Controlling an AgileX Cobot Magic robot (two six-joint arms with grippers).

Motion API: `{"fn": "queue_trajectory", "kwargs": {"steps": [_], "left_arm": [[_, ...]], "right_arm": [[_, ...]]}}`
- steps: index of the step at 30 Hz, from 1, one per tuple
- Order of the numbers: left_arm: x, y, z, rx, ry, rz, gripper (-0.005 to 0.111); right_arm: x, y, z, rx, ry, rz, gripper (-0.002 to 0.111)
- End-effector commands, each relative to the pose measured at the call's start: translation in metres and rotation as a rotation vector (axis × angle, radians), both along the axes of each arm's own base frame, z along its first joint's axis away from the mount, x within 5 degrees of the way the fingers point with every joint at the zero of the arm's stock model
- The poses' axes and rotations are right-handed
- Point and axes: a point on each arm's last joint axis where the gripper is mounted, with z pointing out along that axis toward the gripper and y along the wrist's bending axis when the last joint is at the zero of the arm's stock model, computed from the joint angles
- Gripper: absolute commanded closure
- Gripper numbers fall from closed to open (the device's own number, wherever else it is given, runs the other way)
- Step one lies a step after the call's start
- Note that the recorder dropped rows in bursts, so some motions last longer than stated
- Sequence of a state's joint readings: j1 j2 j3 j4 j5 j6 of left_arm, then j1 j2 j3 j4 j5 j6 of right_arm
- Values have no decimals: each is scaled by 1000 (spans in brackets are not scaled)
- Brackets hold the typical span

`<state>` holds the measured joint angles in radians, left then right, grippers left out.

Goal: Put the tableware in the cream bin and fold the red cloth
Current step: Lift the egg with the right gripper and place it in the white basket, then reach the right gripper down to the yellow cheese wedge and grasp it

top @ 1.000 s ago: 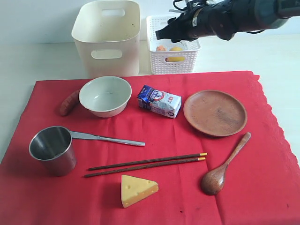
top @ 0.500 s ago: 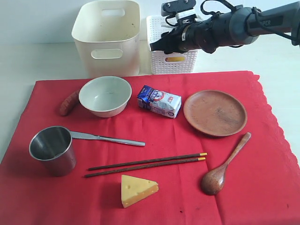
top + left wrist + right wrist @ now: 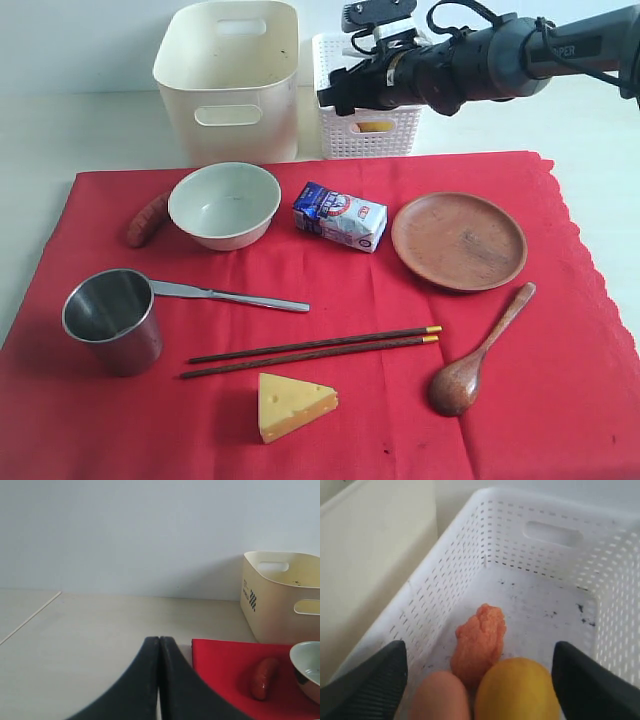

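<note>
Tableware pieces, namely cream bowl [image 3: 224, 204], steel cup [image 3: 112, 318], wooden plate [image 3: 459, 240], wooden spoon [image 3: 478, 352], steel knife [image 3: 230, 296] and chopsticks [image 3: 312, 351], are all shown on the flat, unfolded red cloth [image 3: 560, 400], well apart from the right gripper [image 3: 480, 675]. That gripper is held with fingers spread over the white basket [image 3: 445, 595], just beside the cream bin [image 3: 250, 140]. No piece is seen in the bin, so the task is judged barely begun: six transfers and the fold are left. The left gripper [image 3: 159, 680] is pressed together, with the sausage [image 3: 263, 677] ahead of it. The chopsticks' long axis is laid across the cloth, yellow tips toward the right arm's side; the spoon's handle is pointed toward the plate.
</note>
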<state>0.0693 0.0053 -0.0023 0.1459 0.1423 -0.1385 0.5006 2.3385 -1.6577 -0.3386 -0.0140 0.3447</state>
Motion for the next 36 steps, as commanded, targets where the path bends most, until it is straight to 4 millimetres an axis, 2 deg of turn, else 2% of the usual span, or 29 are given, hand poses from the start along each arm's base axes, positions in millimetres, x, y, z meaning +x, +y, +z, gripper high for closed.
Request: {"fn": "queue_trajectory", "kwargs": {"steps": [1,7,12,16,21,26,28,32,36], "left_arm": [[0,0,0,10,-4,1,106],[0,0,0,10,-4,1,106],[0,0,0,10,-4,1,106],[0,0,0,10,-4,1,106],[0,0,0,10,-4,1,106],[0,0,0,10,-4,1,106],[0,0,0,10,-4,1,106],[0,0,0,10,-4,1,106],[0,0,0,10,-4,1,106]], "right_arm": [[0,-2,16,-8,-10,-6,33],[-6,-8,57,-20,-20,-34,33],[-18,-18,108,-19,-46,-65,33],[-30,-28,142,-37,-39,-97,33],[-56,-27,170,-206,-50,-7,33],[-86,-4,178,-348,-24,153,33],[-98,8,175,-377,-3,233,33],[-122,26,156,-436,49,381,33],[-143,29,138,-431,122,449,33]]}}
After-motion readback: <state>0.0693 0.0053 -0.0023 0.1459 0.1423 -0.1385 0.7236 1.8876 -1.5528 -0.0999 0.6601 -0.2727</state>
